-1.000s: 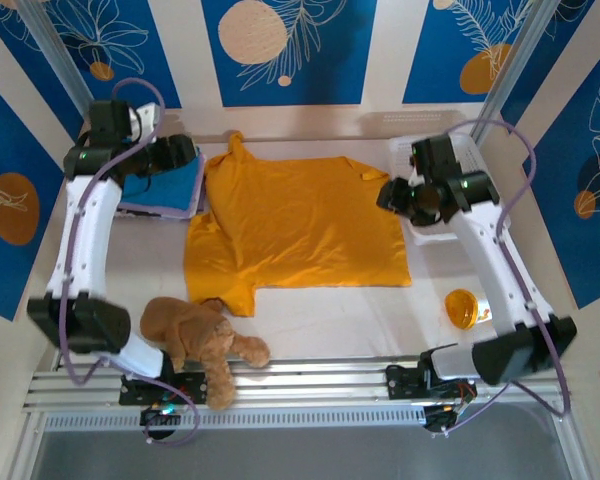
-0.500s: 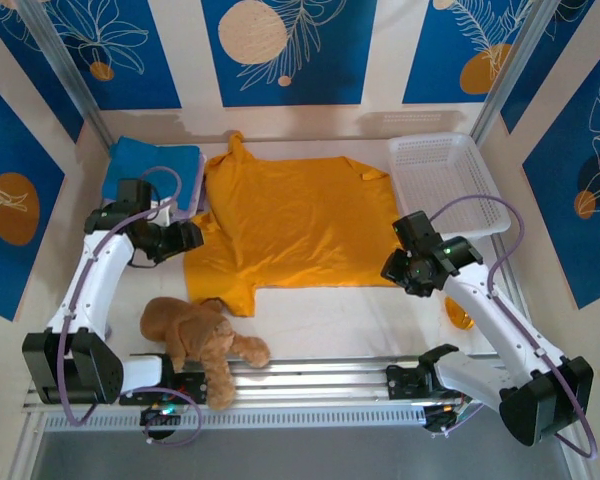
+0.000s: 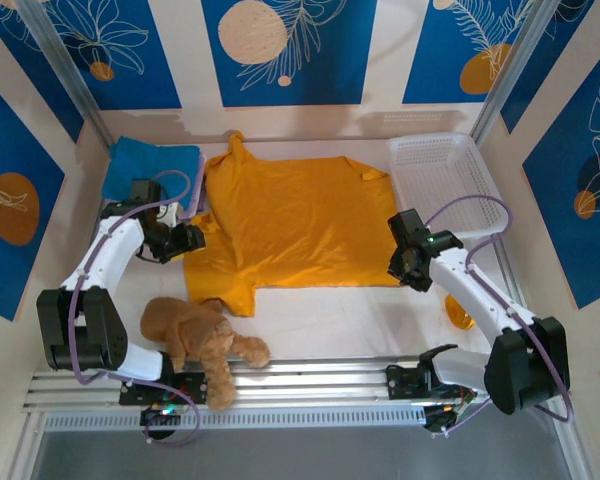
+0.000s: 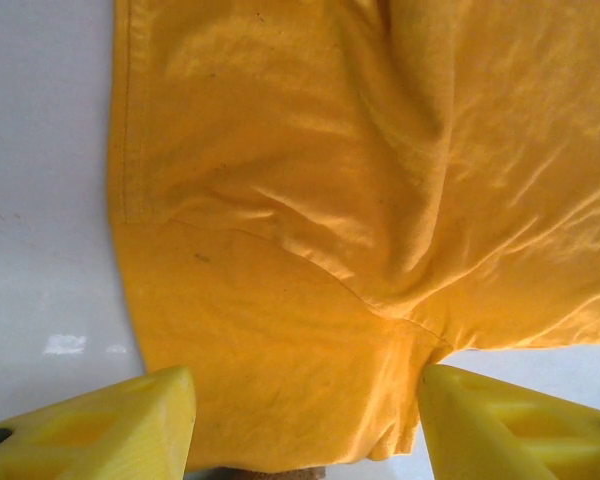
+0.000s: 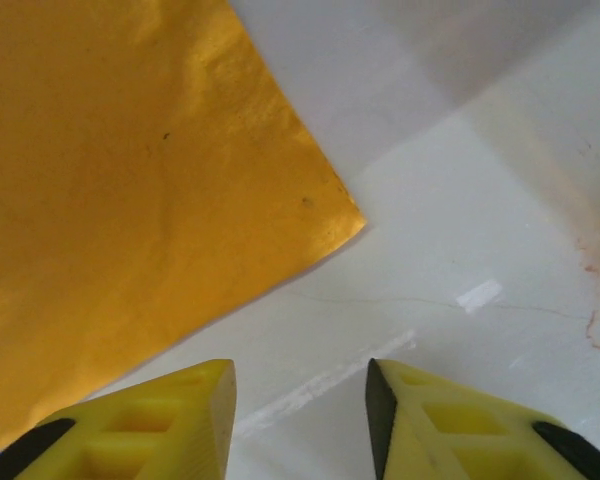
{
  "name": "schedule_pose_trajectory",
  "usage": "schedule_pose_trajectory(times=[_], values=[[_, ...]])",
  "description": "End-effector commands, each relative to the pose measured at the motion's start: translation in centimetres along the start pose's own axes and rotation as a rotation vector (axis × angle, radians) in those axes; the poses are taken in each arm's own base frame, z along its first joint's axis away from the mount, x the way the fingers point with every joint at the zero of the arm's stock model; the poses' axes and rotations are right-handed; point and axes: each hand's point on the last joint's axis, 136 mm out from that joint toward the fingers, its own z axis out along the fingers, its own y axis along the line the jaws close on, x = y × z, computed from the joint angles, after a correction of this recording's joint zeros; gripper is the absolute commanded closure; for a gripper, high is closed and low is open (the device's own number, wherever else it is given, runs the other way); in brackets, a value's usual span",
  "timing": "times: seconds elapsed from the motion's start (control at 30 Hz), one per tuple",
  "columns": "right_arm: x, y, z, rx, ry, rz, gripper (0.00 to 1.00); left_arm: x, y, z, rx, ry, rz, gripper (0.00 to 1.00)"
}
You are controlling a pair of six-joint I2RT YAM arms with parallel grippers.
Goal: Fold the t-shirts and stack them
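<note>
Far left, back corner: blue cotton t-shirt (image 3: 150, 162) folded into a rectangle, so that one looks done. Can't tell if anything lies under it.

Left gripper (image 3: 192, 238) sits low at the left sleeve of the large mustard-orange cotton t-shirt (image 3: 300, 220). In the left wrist view the gripper (image 4: 305, 405) has its yellow fingers (image 4: 100, 425) spread wide, straddling the sleeve and side seam of the orange shirt (image 4: 310, 200). Nothing pinched; cloth lies between the jaws, not gripped.

Brown plush teddy (image 3: 202, 340) lies near the front edge of the white table (image 3: 320, 310), just beside the shirt's lower-left sleeve. Not part of the job.

The orange shirt is spread flat mid-table, neck towards the left, sleeves out, no fold made.

Right gripper (image 3: 405, 265) is at the shirt's near right hem corner. In the right wrist view the gripper (image 5: 298, 385) is part open with only a narrow gap, over bare table just beside the hem corner (image 5: 345, 215), holding nothing.

Right side: white mesh plastic basket (image 3: 450, 170), and a small orange cup (image 3: 458, 312) partly behind the right arm.

Progress, my read: early-to-mid. The blue one is folded; the orange one needs grasping, folding and stacking.
</note>
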Motion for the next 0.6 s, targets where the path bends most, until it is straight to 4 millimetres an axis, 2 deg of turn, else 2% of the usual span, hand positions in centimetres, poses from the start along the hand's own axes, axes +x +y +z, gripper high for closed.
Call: schedule_pose_trajectory(times=[0.0, 0.27, 0.43, 0.57], values=[[-1.1, 0.3, -0.1, 0.014, -0.052, -0.004, 0.65, 0.7, 1.4, 0.6, -0.034, 0.016, 0.004, 0.39], [0.5, 0.5, 2.7, 0.115, -0.048, -0.091, 0.69, 1.0, 2.3, 1.8, -0.032, 0.051, 0.001, 0.4], [0.8, 0.4, 4.3, 0.213, -0.064, -0.113, 0.72, 0.6, 2.3, 1.6, -0.033, 0.038, 0.003, 0.4], [1.0, 1.3, 5.5, 0.215, -0.042, -0.123, 0.72, 0.6, 2.4, 1.6, -0.035, 0.045, 0.005, 0.4]])
